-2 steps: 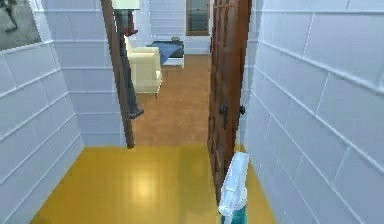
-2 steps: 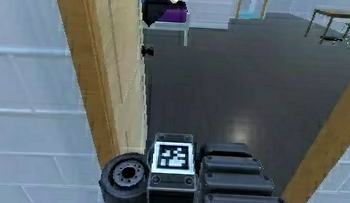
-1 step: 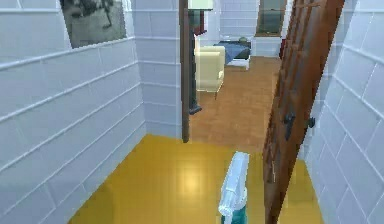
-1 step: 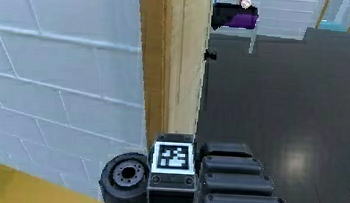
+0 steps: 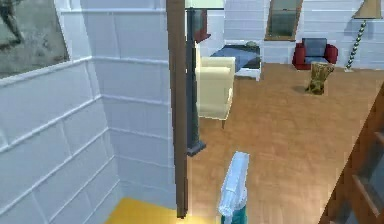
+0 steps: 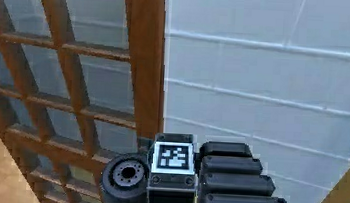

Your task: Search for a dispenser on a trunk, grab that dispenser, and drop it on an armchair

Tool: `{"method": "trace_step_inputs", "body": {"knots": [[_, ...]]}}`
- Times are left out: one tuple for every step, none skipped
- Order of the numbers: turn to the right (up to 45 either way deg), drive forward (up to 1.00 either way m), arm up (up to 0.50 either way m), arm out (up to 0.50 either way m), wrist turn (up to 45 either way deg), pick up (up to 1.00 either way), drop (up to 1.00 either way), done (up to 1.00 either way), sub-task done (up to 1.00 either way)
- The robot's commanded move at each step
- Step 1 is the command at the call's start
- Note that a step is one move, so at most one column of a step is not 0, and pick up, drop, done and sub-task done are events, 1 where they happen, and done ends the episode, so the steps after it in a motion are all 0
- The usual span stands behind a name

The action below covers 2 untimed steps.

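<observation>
I take the brown wooden door post [image 5: 178,100] in the forward view as my mark. Just right of its foot, at the bottom edge, I see the dispenser [image 5: 235,190]: pale blue and white, upright, shaped like a spray bottle. I cannot tell what it rests on, or whether anything carries it.

Left of the post runs a white panelled wall [image 5: 60,130] with a framed picture [image 5: 30,35] high on it. A yellow patch [image 5: 140,212] lies at the bottom edge, left of the post's foot. Just right of the post and behind it stands a cream armchair [image 5: 215,85] on the wooden floor [image 5: 280,130]. Farther back and to the right of the post I make out a bed [image 5: 238,52] with a dark blue cover, a red armchair [image 5: 315,50], a small wooden stand [image 5: 320,77] near it, and a floor lamp [image 5: 362,30] at the far right.

In the arm side view the gripper [image 6: 127,182] shows as a dark round body at the bottom edge, in front of a glazed wooden door [image 6: 53,93]. A white marker square [image 6: 173,155] sits just right of it, and past that are the arm's dark segments [image 6: 234,178], before a pale wall [image 6: 275,75]. I cannot make out the fingers, so I cannot tell the gripper's state or whether it has hold of anything.
</observation>
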Motion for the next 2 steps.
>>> {"method": "trace_step_inputs", "body": {"knots": [[-21.0, 0.00, 0.00, 0.00, 0.0, 0.00, 0.00, 0.00, 0.00], [0.0, 0.05, 0.00, 0.00, 0.0, 0.00, 0.00, 0.00, 0.00]]}}
